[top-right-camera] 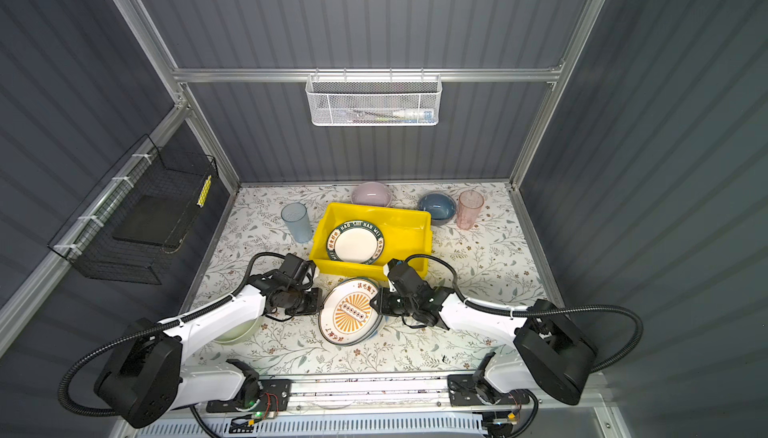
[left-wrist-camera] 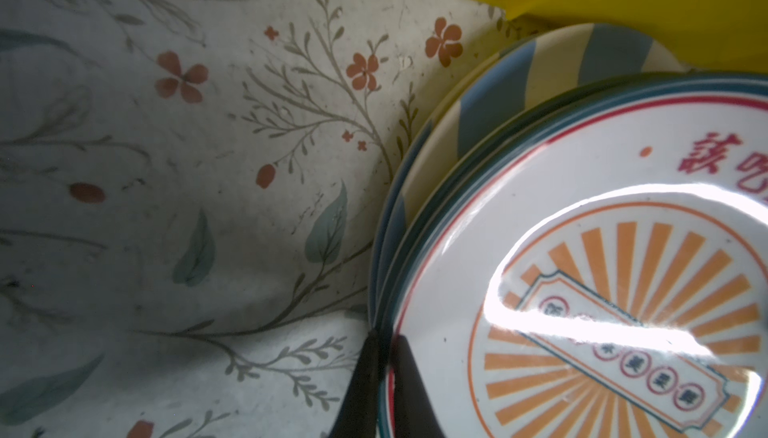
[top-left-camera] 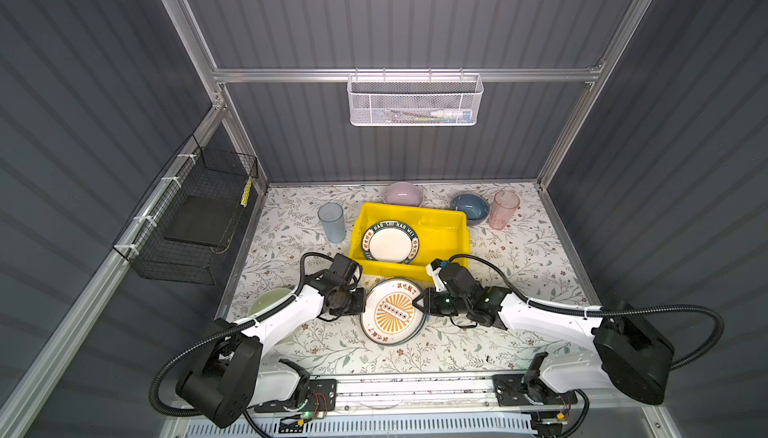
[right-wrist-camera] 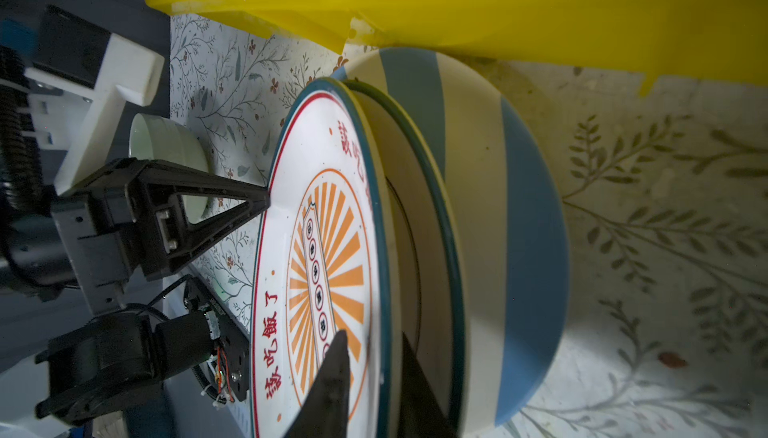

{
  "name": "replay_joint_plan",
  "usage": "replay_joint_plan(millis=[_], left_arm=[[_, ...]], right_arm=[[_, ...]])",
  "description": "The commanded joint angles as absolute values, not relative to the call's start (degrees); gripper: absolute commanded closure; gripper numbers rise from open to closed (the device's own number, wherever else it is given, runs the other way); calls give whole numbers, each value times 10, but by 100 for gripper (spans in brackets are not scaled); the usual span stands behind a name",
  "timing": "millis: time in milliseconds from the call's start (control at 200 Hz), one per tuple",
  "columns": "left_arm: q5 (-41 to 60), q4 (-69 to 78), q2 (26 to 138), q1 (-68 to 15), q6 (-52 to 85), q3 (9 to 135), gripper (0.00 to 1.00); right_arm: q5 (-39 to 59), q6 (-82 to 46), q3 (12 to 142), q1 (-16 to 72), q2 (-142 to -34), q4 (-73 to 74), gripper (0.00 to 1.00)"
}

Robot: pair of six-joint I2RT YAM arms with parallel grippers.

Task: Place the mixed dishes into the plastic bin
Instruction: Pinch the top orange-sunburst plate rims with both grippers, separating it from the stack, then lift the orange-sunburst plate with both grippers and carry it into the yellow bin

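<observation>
Beside the plastic bin (top-left-camera: 440, 244), left claw (left-wrist-camera: 384, 340) pinches the orange sunburst plate (top-left-camera: 392, 311); right claw (right-wrist-camera: 374, 334) straddles its far rim, grip unclear, likely to lift it level.

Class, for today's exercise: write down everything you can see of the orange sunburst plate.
The orange sunburst plate is round, glossy white, ceramic-looking, with a teal edge, a red ring, red characters and an orange-rayed centre holding a ticket-shaped label. It lies face up atop a stack, over a green-rimmed plate and a blue-white striped plate, in front of the yellow bin. The left gripper pinches one rim; the right gripper straddles the opposite rim.
</observation>
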State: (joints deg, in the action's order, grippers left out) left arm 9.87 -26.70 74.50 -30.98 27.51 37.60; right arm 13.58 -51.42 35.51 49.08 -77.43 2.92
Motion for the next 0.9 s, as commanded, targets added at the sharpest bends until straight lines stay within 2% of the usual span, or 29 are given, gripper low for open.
replay_joint_plan(millis=[0, 225, 360, 430, 495, 575, 896], left_arm=[[115, -285, 740, -315, 279, 386, 88], [115, -310, 718, -315, 283, 412, 84], [107, -344, 702, -315, 282, 443, 79], [93, -364, 695, -314, 282, 457, 75], [72, -385, 690, -315, 282, 473, 65], [49, -395, 684, -315, 280, 484, 59], [-39, -424, 732, -313, 246, 600, 50]], right_arm=[[137, -517, 363, 498, -772, 31, 84], [127, -521, 360, 494, -756, 17, 93], [130, -505, 363, 489, -743, 4, 94], [129, -494, 366, 485, -735, -9, 95], [133, -487, 367, 480, -726, -18, 96], [135, -476, 370, 474, -715, -31, 97], [221, -389, 421, 393, -669, -75, 99]])
